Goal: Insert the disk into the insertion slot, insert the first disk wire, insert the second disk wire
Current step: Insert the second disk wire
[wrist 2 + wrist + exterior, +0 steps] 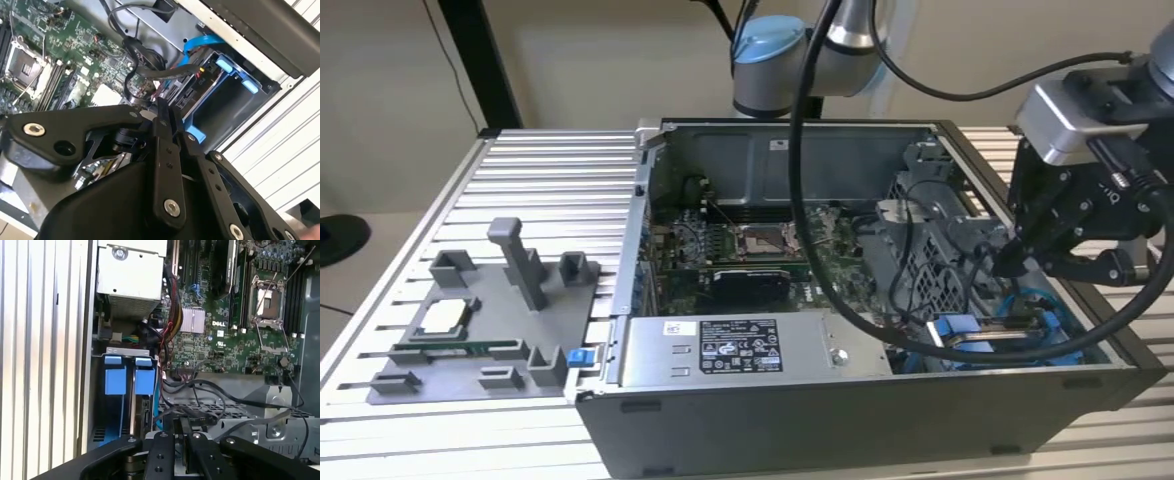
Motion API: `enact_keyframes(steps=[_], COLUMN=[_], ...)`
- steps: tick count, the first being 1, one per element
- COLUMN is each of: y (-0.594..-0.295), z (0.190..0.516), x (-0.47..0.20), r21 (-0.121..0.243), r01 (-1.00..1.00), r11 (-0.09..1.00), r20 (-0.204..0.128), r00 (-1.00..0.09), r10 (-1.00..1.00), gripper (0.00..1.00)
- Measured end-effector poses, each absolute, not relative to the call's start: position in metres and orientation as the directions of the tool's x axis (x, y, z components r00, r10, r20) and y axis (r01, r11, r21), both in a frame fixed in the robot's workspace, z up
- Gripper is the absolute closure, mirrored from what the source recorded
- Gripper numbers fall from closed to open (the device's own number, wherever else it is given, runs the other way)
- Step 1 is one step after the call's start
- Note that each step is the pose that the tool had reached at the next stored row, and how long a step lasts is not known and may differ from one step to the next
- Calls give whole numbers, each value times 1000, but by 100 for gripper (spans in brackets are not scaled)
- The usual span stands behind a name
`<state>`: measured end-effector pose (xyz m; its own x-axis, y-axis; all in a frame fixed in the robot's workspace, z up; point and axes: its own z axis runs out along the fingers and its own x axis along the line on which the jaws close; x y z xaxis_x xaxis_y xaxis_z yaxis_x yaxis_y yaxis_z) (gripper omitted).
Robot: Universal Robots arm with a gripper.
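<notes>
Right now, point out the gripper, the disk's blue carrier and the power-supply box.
gripper (162,117), second wrist view, between the fingertips.
blue carrier (115,380), first wrist view, blue tab face.
power-supply box (736,347), exterior view, labelled top.

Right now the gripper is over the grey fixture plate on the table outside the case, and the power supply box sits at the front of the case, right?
Not quite. In the exterior view the gripper hangs over the drive bay inside the computer case, not over the fixture plate. The power supply box does sit at the front.
</notes>
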<state>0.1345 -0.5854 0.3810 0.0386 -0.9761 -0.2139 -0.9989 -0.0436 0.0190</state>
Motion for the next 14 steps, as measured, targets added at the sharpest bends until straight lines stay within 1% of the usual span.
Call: enact_keyframes(steps=[6,14], y=[-590,-597], z=[372,367], x=[134,134], r21=[19,18], r01=[-998,-997], r11=[-53,-80], r20=[-214,-214], r00=[47,74], r10=[-976,-974], gripper=[100,100])
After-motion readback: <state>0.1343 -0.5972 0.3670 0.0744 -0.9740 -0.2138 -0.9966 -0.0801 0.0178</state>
